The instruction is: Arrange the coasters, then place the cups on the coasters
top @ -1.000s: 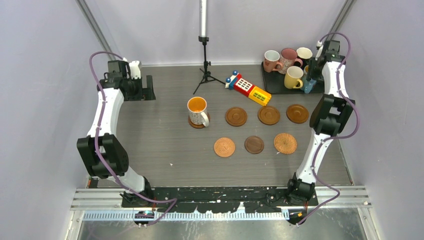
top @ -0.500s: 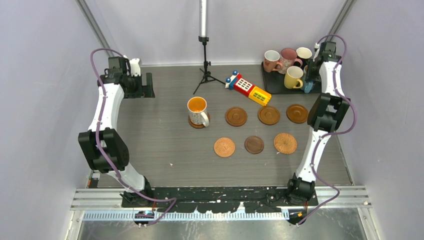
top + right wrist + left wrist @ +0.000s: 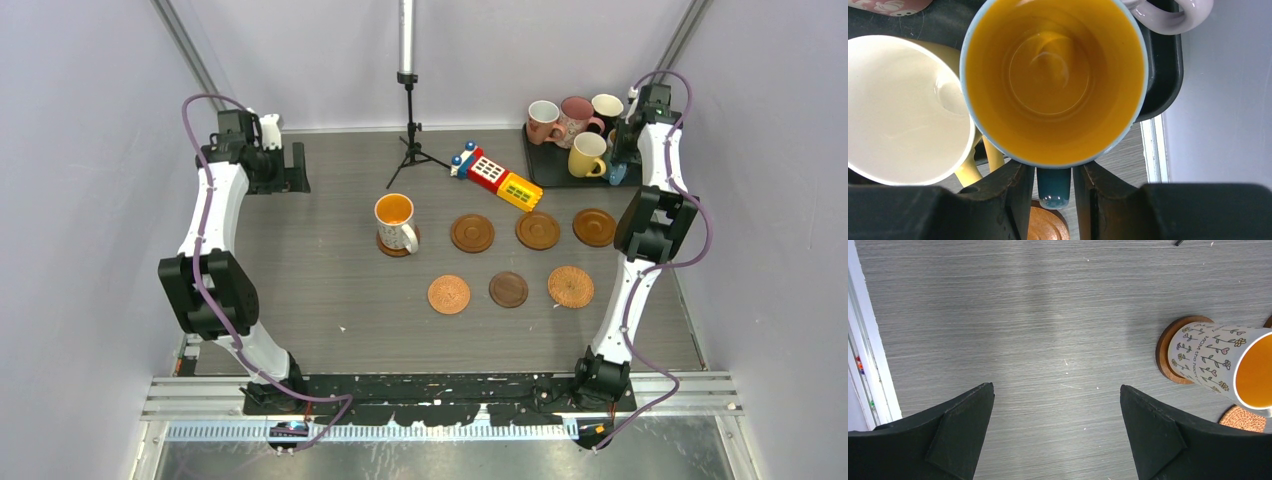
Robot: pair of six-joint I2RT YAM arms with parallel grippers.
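Blue cup [image 3: 1053,80] has its handle between the right jaws, seemingly pinched; left jaws stand wide apart

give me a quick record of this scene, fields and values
placed: white patterned mug standing on a coaster
bare coasters: six, two rows of three
black tray: far right corner, other mugs on it
right gripper: fingers either side of the handle of the blue mug, grip unclear
left gripper: open, above the table
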